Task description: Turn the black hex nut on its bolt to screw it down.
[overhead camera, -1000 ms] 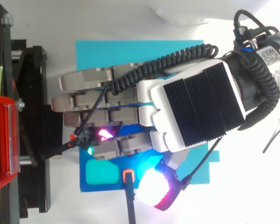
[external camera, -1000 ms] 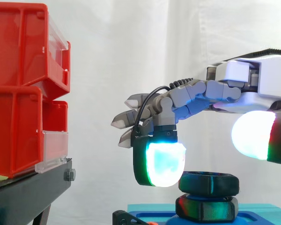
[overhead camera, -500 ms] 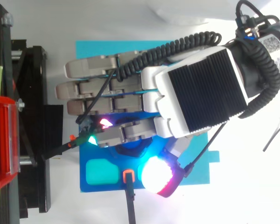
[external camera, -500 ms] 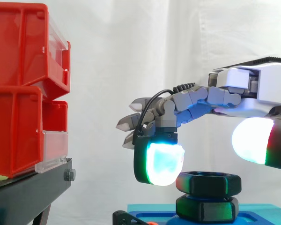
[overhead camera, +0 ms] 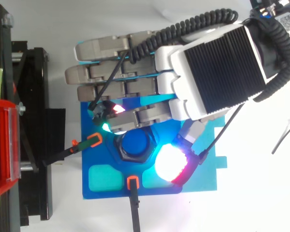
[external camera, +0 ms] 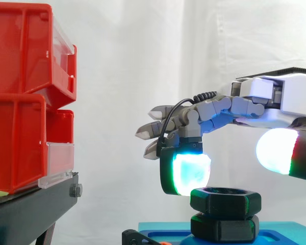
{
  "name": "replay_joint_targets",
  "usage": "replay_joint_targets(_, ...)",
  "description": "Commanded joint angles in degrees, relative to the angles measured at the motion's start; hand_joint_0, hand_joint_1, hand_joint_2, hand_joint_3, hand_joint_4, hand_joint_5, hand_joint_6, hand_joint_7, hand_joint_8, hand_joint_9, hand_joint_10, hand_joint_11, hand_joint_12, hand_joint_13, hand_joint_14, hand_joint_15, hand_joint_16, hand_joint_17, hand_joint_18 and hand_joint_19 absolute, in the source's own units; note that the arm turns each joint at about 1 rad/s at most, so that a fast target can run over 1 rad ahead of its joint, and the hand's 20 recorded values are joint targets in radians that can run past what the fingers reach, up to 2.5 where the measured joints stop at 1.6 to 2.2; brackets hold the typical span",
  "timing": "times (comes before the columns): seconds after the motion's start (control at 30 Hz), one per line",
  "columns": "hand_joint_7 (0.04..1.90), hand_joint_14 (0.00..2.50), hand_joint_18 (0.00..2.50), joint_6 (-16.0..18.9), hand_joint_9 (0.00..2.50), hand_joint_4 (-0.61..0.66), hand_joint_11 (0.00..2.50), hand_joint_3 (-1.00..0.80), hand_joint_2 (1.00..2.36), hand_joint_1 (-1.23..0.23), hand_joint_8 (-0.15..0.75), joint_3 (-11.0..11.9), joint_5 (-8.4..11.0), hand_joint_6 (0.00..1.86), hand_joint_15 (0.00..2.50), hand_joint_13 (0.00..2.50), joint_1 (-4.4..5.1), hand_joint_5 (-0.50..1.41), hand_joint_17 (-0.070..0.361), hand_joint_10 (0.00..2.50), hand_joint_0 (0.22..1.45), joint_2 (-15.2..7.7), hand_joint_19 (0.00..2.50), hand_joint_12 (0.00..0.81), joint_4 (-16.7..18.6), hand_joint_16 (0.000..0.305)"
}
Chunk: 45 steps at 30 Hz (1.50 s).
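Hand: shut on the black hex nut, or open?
Open: in the side view the hand has its thumb pad above and to the right of the black hex nut, not touching; a finger pad just above its left edge.

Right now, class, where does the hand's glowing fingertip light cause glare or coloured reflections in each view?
Side view: the pad near the black hex nut glows cyan-white, leaving faint green glints on the nut. Top view: a pad glares white at its centre, red at its rim.

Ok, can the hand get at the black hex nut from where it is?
Probably yes: the hand hovers open just above the black hex nut, its glowing pads either side, with nothing in between.
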Motion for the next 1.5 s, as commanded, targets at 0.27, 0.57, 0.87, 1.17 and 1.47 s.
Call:
replay_joint_targets(0.27,1.30,0.00,0.09,0.81,0.57,0.23,0.14,-0.50,1.00,-0.15,0.258,1.58,-1.90,0.56,0.00,0.28,-0.38,-0.14,0.129,0.01,0.43,0.00,0.00,0.324,-0.84,0.057)
replay_joint_targets(0.57,1.34,0.00,0.09,0.98,0.57,0.22,0.14,-0.50,1.00,-0.16,0.259,4.48,-1.37,0.52,0.00,0.28,1.55,-0.13,0.128,0.00,0.43,0.00,0.00,0.324,-1.63,0.057)
replay_joint_targets(0.87,1.30,0.00,0.10,0.98,0.57,0.22,0.14,-0.50,1.00,-0.18,0.257,4.39,2.76,0.50,0.00,0.28,4.54,-0.14,0.127,0.01,0.43,-0.26,0.00,0.323,-0.84,0.056)
replay_joint_targets(1.17,1.25,0.00,0.10,2.13,0.57,0.23,0.14,-0.50,1.00,-0.19,0.254,4.56,4.34,0.50,0.00,0.28,6.39,-0.14,0.125,0.00,0.44,-3.51,0.00,0.323,1.62,0.056)
replay_joint_targets(1.47,1.24,0.00,0.10,2.30,0.57,0.23,0.13,-0.50,1.00,-0.20,0.253,5.88,3.73,0.50,0.00,0.28,5.86,-0.14,0.124,0.00,0.44,-2.90,0.00,0.321,-6.82,0.055)
